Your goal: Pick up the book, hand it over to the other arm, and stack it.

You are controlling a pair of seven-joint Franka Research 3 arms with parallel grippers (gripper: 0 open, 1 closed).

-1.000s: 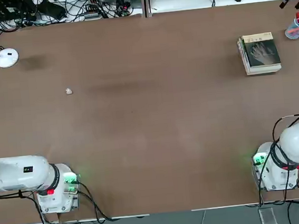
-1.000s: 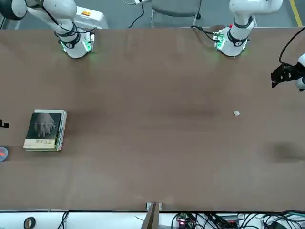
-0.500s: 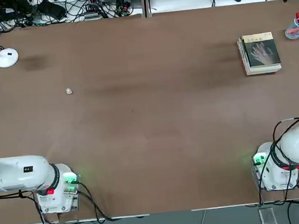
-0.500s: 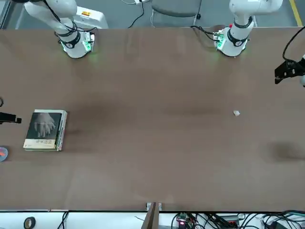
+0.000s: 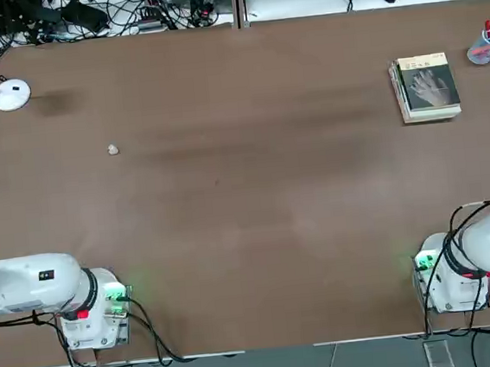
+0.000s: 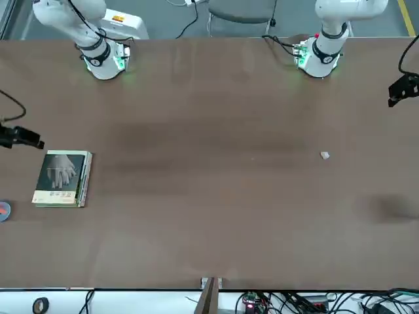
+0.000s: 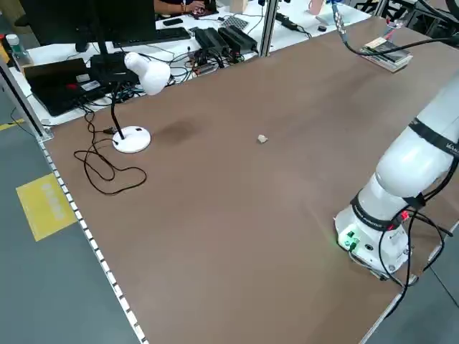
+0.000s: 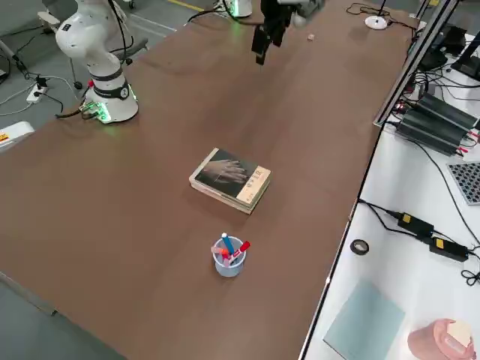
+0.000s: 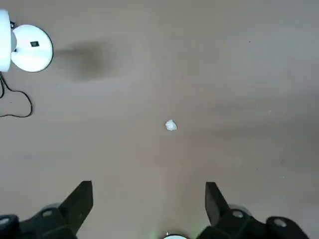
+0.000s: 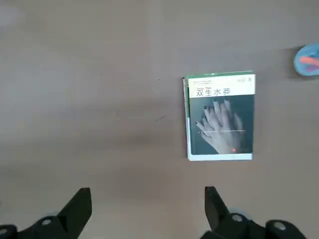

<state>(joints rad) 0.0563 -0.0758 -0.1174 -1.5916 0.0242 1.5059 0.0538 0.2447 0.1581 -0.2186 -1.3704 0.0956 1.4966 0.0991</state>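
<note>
We count one stack of books here: the book [image 5: 429, 84] with the pale hand on its cover lies on top, near the table's far right corner, with at least one more volume under it. One blue cup of pens [image 5: 484, 46] stands just beside that stack, one white desk lamp [image 5: 10, 94] sits far left, and one small pale scrap [image 5: 112, 149] lies on the bare wood.

Two arms, two grippers. The right gripper [image 10: 144, 209] hangs high with its fingers spread wide and nothing between them, the book in its sight below. The left gripper [image 9: 148, 204] is just as wide and empty, high over the scrap.

Against a second ago, the right gripper has risen and swung left, toward the other arm; the stack has not shifted.

The brown table [image 5: 246, 192] is backed by a white bench with cables and power bricks.
</note>
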